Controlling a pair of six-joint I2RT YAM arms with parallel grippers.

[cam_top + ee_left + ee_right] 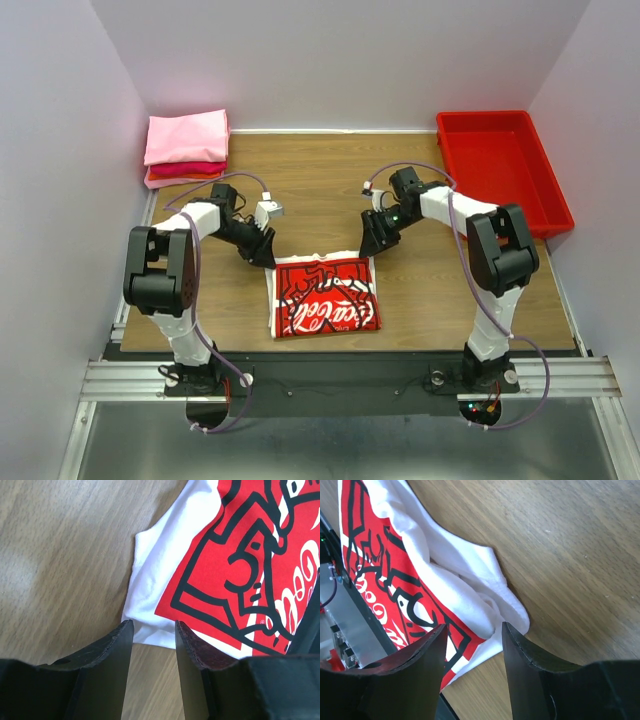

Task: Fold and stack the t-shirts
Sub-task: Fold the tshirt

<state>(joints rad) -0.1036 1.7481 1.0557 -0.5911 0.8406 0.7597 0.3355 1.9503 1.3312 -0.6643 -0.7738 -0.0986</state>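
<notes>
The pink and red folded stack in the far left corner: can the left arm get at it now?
Probably yes. The left gripper is open and empty at a corner of the white t-shirt, and only bare table lies between it and the folded stack. Reach itself is unconfirmed.

Left gripper (154, 627), right gripper (473, 627) parted

Folded white tee (325, 297), pink-red stack (186, 148)
</notes>
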